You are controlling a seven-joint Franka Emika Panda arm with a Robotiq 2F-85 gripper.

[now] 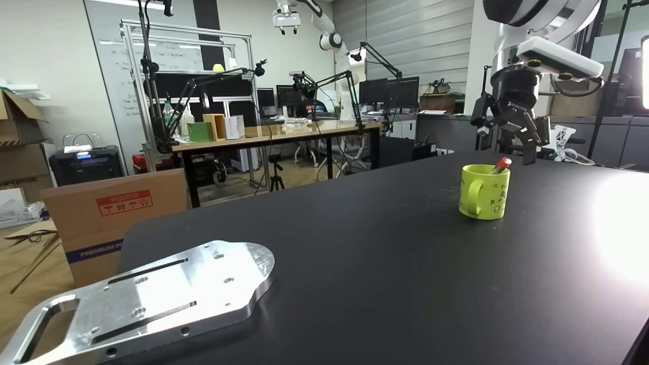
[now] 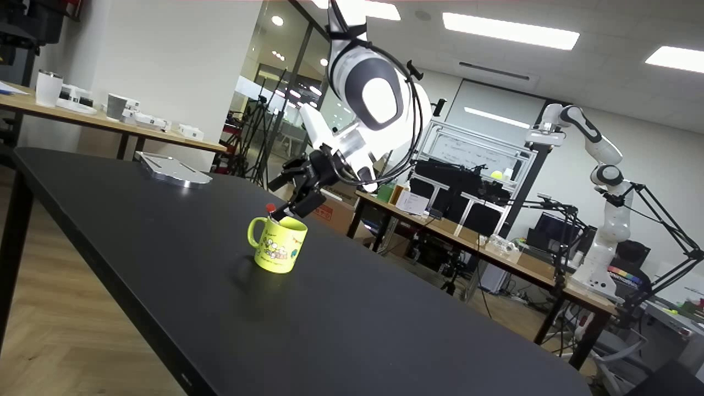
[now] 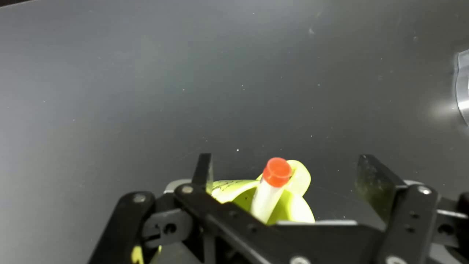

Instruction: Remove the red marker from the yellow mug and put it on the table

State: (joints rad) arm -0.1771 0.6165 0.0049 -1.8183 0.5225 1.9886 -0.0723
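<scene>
The yellow mug (image 1: 484,195) stands upright on the black table (image 1: 355,253) and also shows in an exterior view (image 2: 279,247). The red marker (image 1: 501,166) leans in the mug; its red cap sticks out above the rim, also in an exterior view (image 2: 270,208). In the wrist view the marker (image 3: 277,172) has a red cap and whitish body; its lower end is hidden. My gripper (image 3: 291,172) is open and empty, its fingers on either side of the marker and apart from it. In both exterior views the gripper (image 1: 507,139) (image 2: 287,195) is tilted and above table height, near the mug.
A silver metal plate (image 1: 203,284) with slots lies on the table, away from the mug; its edge shows in the wrist view (image 3: 463,88). A cardboard box (image 1: 116,213) stands beside the table. A wooden workbench (image 1: 284,137) with another arm stands farther back.
</scene>
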